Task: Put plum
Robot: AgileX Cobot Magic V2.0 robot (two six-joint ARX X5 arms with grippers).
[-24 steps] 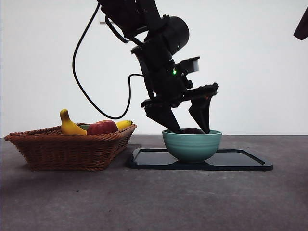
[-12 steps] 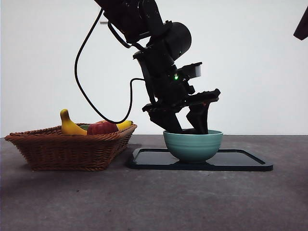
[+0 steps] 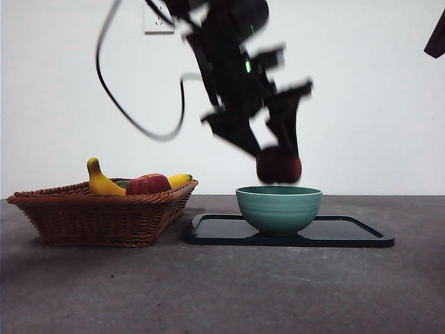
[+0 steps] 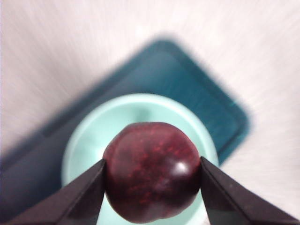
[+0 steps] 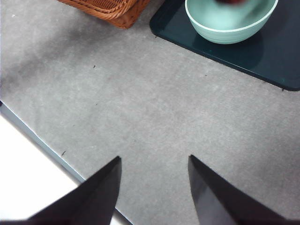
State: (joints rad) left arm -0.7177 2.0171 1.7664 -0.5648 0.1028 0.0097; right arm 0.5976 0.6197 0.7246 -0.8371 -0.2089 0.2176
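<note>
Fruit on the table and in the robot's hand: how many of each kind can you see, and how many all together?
Plum: 1, held above the green bowl by the left gripper.
Apple: 1, in the basket.
Banana: 1 at least, in the basket; its yellow tip shows behind the apple.
Total: at least 4 fruits in view, counting a green one in the basket.

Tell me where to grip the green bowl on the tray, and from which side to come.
Grip the green bowl by its rim, one jaw inside and one outside, coming from above. Its wall is round and flares upward, so a side pinch would likely slip; the open top is free, though the left gripper holds the plum above it. It stands upright on the dark tray.
</note>
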